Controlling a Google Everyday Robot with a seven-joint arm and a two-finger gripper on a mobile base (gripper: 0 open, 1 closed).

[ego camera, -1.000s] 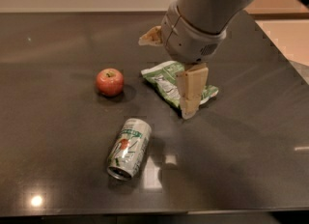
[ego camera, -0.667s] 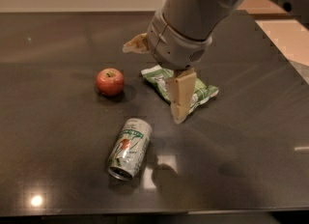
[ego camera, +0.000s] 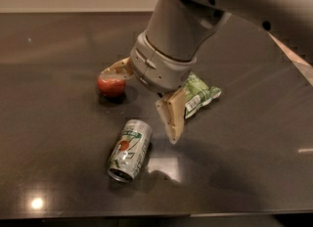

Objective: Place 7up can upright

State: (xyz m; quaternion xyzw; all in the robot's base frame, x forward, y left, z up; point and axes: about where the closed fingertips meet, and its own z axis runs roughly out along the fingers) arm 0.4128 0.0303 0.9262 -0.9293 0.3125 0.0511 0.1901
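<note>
The 7up can point(ego camera: 129, 149) lies on its side on the dark table point(ego camera: 58, 123), its open end toward the front edge. It is silver-white with green markings and a red spot. My gripper point(ego camera: 140, 105) hangs open and empty just above and behind the can. One tan finger point(ego camera: 171, 118) points down to the right of the can's top. The other finger point(ego camera: 115, 69) sits over the apple. The arm's grey wrist covers the space between them.
A red apple point(ego camera: 111, 85) sits behind and left of the can, partly under my left finger. A green-and-white crinkled snack bag point(ego camera: 201, 94) lies right of the gripper, partly hidden by the wrist. The table's right edge runs diagonally at far right.
The gripper has moved left and lower, from over the snack bag to just behind the can. The can, apple and bag have not moved.
</note>
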